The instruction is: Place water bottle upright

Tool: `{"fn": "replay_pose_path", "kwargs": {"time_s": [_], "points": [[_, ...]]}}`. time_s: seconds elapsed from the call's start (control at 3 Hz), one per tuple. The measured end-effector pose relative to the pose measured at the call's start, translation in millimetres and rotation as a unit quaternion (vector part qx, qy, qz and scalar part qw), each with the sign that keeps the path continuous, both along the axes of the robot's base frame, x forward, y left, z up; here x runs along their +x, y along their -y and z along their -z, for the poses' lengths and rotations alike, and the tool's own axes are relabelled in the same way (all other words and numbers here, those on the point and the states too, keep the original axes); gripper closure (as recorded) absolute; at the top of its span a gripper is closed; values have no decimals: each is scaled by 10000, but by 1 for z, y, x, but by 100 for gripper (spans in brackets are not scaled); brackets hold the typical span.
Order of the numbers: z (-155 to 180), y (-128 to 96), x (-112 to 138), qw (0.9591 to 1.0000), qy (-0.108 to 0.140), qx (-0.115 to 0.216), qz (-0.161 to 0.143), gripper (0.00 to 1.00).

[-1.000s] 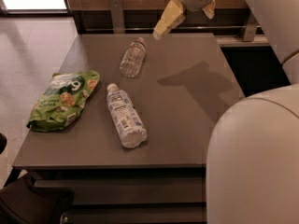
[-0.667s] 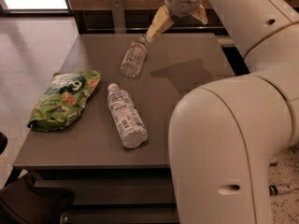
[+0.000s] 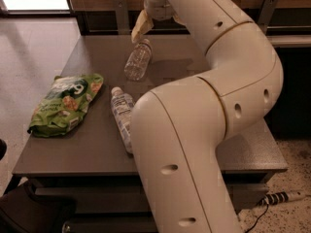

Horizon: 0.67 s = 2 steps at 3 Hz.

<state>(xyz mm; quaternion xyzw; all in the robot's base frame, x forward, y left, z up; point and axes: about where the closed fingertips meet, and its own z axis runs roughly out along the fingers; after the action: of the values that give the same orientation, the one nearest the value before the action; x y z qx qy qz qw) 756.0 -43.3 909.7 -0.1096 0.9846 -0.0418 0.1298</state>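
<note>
1. On the far half of the grey table (image 3: 87, 152), the water bottle (image 3: 137, 60) lies on its side, its clear ribbed body running from the far edge toward the near side at a slight slant. It is not standing upright.
2. Just above the bottle's far end hangs the gripper (image 3: 139, 29), its pale tan tip angled down and to the left. The tip comes close to the bottle, though whether it touches cannot be told. The gripper is open (though only one tan part of it shows from this side).
3. The arm (image 3: 221, 76) is thick and cream-coloured. It rises from the lower middle of the view, bends at the right and reaches back over the table to the gripper, covering much of the table's right half.
4. Nearer the front lies a second bottle (image 3: 121, 111), bigger, with a white printed label and a white cap. It too is on its side, well apart from the water bottle, and its near end is hidden behind the arm.
5. To the left of that bottle a green snack bag (image 3: 65, 103) lies flat near the table's left edge, apart from both bottles.
6. On the speckled floor at the lower right lies a power strip (image 3: 284, 197) with its cord.
</note>
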Motion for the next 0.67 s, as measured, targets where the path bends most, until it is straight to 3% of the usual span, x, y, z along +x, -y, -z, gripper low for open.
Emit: {"fn": "replay_pose_path", "kwargs": {"time_s": [0.33,0.67], "points": [[2,-17,0,9994,-47,267,236,0],[12,-20,-4,9961,-247,653,545,0]]}}
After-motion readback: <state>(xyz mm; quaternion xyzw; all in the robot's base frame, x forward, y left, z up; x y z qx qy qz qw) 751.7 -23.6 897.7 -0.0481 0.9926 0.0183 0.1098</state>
